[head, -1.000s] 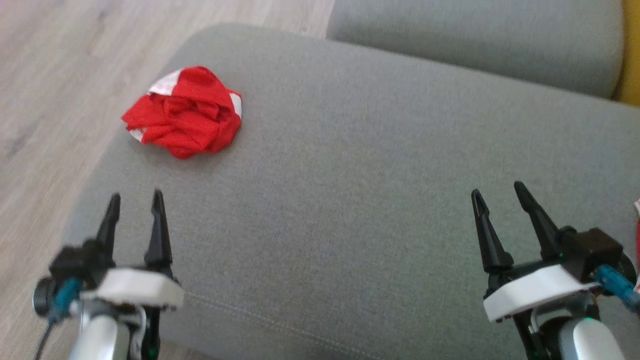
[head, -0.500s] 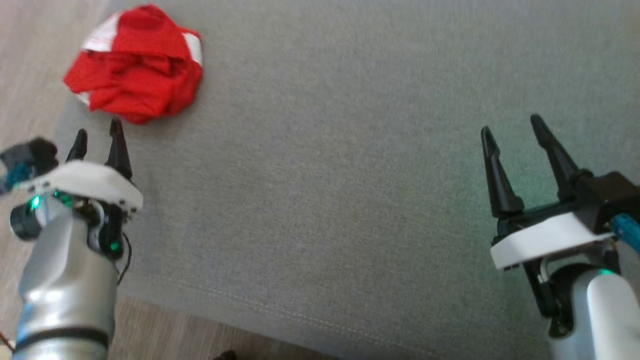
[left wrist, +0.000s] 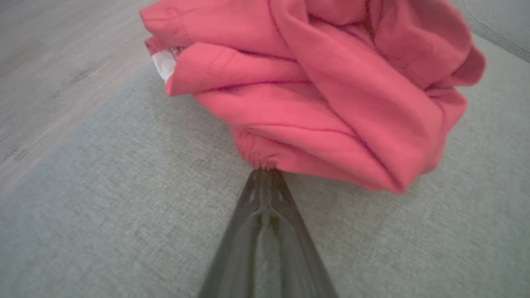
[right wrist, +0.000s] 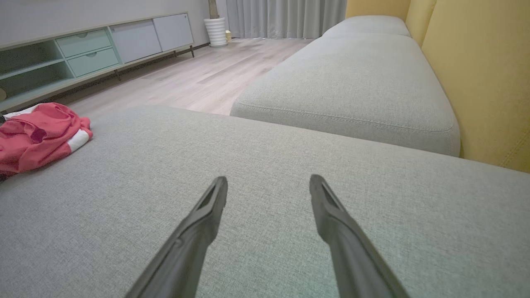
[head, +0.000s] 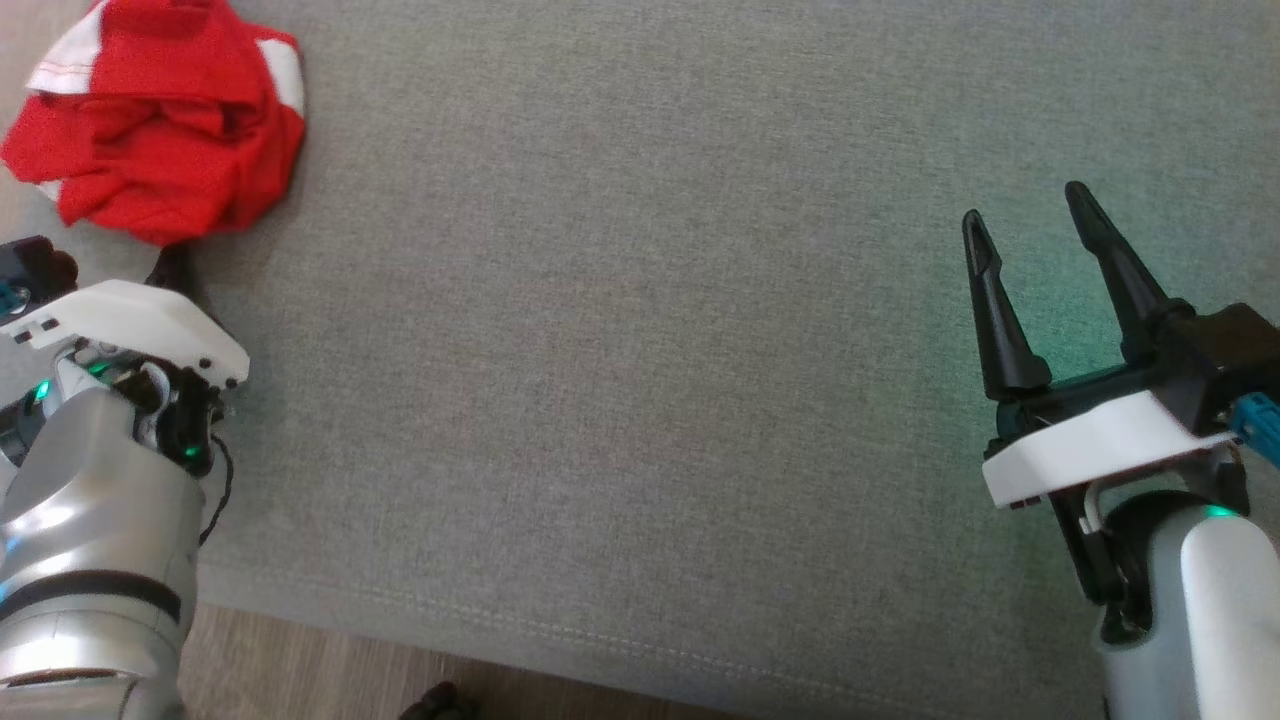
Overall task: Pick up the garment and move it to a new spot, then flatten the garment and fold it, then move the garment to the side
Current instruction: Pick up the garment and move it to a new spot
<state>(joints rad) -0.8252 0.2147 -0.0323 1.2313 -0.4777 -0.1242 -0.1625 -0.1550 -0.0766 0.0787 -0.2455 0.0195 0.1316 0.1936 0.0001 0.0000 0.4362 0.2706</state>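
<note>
A home living room — grey sofa, low sideboard, curtains, wood floor.

In the head view the garment lay on the seat cushion at about ten o'clock, close to the cushion's left edge. The left tool sat just before it at nine o'clock, tips together against the garment's near edge, and the right tool hung well apart at three o'clock, over the cushion. In the right wrist view a second cushion lay behind the first at one o'clock, a backrest stood at three o'clock, and across the floor at ten o'clock a low cabinet ran along the wall.
</note>
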